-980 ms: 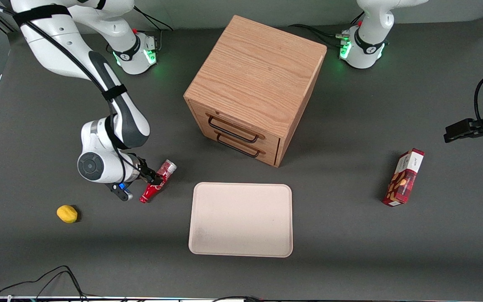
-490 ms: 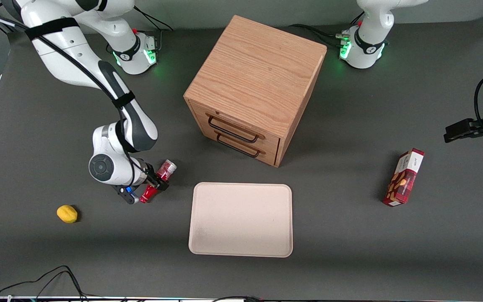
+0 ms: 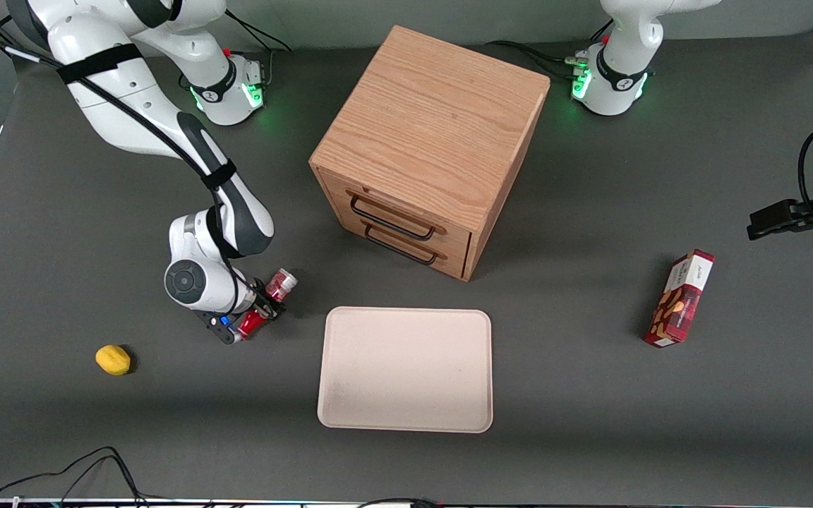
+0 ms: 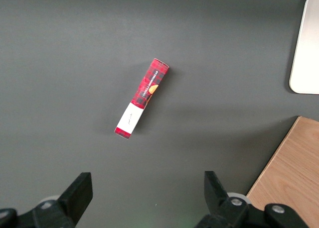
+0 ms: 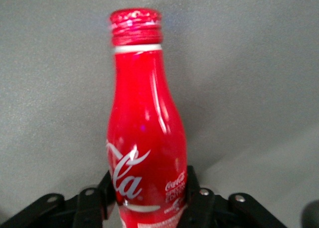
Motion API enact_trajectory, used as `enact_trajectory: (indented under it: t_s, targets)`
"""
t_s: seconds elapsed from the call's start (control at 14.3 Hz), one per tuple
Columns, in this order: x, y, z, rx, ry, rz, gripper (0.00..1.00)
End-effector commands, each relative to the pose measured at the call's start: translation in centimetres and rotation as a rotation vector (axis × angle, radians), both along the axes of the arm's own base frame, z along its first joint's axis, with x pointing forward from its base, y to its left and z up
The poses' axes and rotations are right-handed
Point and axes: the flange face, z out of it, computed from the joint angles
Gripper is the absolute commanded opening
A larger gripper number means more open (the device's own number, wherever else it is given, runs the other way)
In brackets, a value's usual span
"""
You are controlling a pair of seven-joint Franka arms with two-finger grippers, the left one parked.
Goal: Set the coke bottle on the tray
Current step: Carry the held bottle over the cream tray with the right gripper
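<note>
A wooden drawer cabinet (image 3: 431,144) stands on the dark tabletop (image 3: 590,423), with the cream tray (image 3: 406,369) in front of it. Beside the tray, toward the working arm's end, the end effector (image 3: 260,310) grips the coke bottle (image 5: 144,133), lying flat on the tabletop.

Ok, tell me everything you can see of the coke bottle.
The coke bottle is a slim, glossy red contour bottle with a white script logo, a white ring at the neck and a ribbed red cap; its base end looks silvery. The gripper is shut on its lower body, a black finger pressed to each side. It lies flat on the table, cap end nearer the front camera than the base, beside the tray toward the working arm's end, not on it.
</note>
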Motion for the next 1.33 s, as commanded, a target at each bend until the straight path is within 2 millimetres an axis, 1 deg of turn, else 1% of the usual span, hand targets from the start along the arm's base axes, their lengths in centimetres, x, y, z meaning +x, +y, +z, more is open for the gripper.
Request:
enact_trajectory:
  t_s: [0.0,0.07,0.21,0.42,0.49,0.56,0.63,0.7,0.84,0.91,1.05,1.12,1.19,1.26]
  targets:
    - [-0.1,0.6,1.4,-0.013,-0.016,0.015,0.00]
    - [-0.1,0.6,2.5,-0.013,-0.008,0.035,0.00]
    - [0.3,0.6,6.2,-0.003,-0.009,0.108,0.00]
    - [1.4,0.5,13.5,0.015,0.005,0.239,0.00]
    - [2.1,0.8,15.9,0.025,-0.004,0.287,0.00]
    - [3.1,1.1,18.7,0.040,-0.026,0.334,0.00]
    - [4.1,1.8,21.4,0.060,-0.033,0.373,0.00]
    - [4.7,3.0,23.6,0.075,-0.036,0.410,0.00]
    - [6.1,4.9,26.1,0.101,-0.065,0.462,0.00]
    - [6.5,6.7,26.2,0.122,-0.083,0.515,0.00]
    - [7.8,9.9,25.6,0.171,-0.125,0.561,0.00]
    - [8.6,11.3,24.5,0.194,-0.138,0.571,0.00]
    - [9.5,11.8,23.2,0.209,-0.164,0.567,0.00]
    - [10.1,12.7,21.4,0.217,-0.194,0.568,0.00]
